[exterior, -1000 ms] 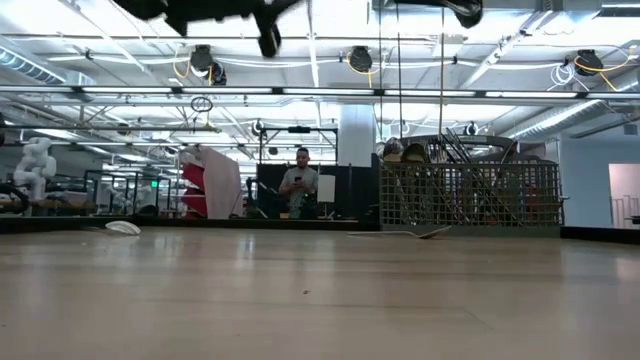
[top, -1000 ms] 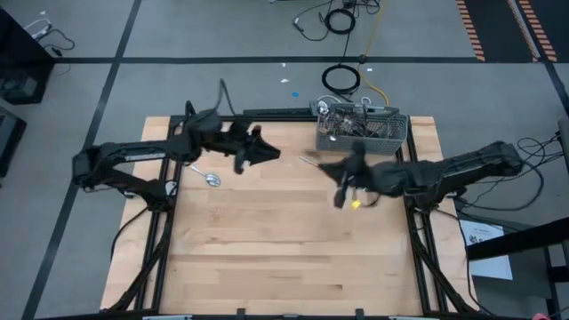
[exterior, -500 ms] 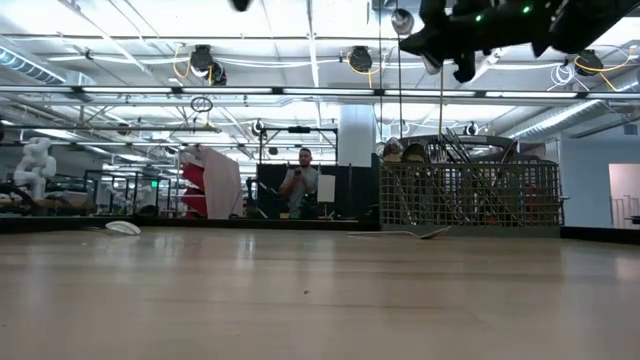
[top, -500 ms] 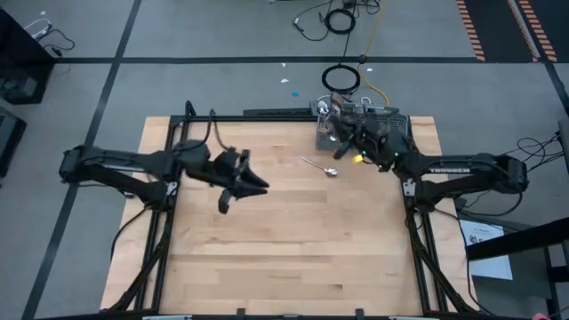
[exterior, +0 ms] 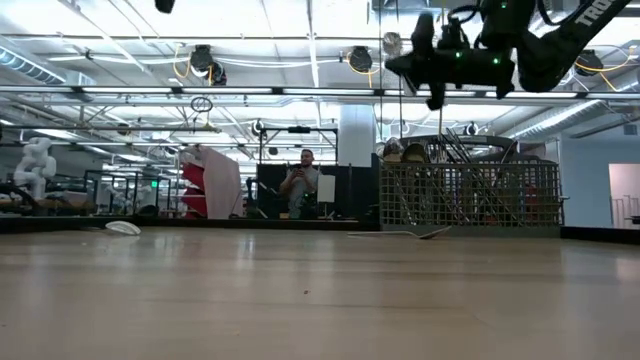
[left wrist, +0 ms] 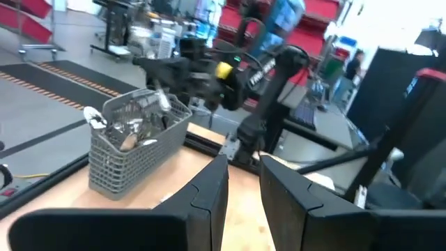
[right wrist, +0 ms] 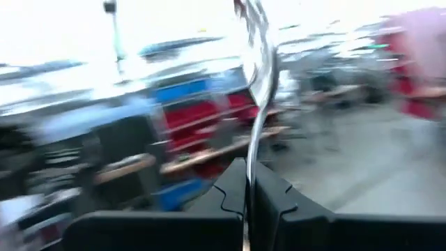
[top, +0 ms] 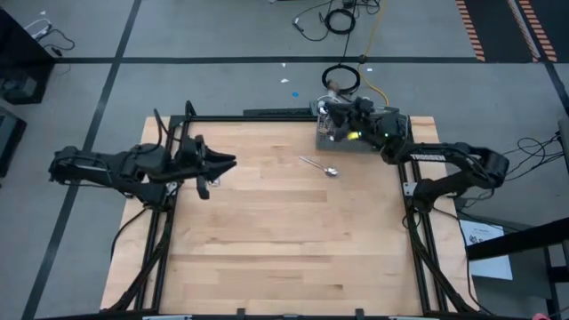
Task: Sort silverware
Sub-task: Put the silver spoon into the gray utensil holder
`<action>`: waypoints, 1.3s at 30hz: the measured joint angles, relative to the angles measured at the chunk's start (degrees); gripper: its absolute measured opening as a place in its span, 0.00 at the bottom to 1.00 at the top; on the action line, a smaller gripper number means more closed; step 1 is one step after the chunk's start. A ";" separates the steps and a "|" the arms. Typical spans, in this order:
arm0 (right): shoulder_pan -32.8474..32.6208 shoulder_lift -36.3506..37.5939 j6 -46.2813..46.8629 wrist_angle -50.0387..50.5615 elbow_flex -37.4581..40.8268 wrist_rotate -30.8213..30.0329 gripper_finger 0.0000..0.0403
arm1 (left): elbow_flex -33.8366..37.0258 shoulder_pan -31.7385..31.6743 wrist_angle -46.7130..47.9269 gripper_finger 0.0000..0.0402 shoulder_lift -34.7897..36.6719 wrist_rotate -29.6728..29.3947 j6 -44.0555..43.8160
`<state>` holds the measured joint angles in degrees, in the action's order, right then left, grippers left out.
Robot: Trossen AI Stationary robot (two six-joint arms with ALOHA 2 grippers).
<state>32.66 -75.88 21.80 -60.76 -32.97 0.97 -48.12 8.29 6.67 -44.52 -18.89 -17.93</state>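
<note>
table (top: pixel 267 240): matt pale wood | basket (top: pixel 387 133): grey wire mesh | spoon (top: pixel 320 166): shiny metal

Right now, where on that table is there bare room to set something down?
The whole near half of the table is bare wood. The far right corner is crowded: the basket of silverware, the right gripper above it, a spoon beside it.

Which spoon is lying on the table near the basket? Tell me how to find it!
Start at the grey mesh basket at the table's far right corner, stuffed with silverware. Just in front of its left end, on bare wood, lies one spoon. Unlike the ones in the basket, it is flat on the table, out of the basket, with no claw touching it.
</note>
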 joint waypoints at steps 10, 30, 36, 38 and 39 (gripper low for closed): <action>-12.13 -1.15 -1.08 2.48 -5.35 3.90 0.00 | 14.47 -0.01 -32.45 0.23 -1.86 -1.03 -6.42; -31.94 -8.17 -8.15 14.90 -21.75 -2.20 0.00 | 18.43 -0.63 -52.98 0.30 -11.88 3.68 0.80; -34.11 -8.45 -8.08 14.67 -21.95 -4.51 0.00 | 18.43 -0.76 -57.32 0.46 -14.58 3.69 0.82; -34.60 -8.45 -8.02 14.67 -21.95 -5.45 0.00 | 17.93 -1.15 -59.45 0.50 -16.08 3.71 0.84; -34.83 -8.45 -8.04 14.70 -21.95 -6.12 0.00 | 17.52 -1.33 -59.47 0.51 -16.80 3.74 0.76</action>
<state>-2.18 -84.33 13.76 -46.06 -54.92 -5.15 -30.60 6.95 -52.80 -61.31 -15.16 -17.16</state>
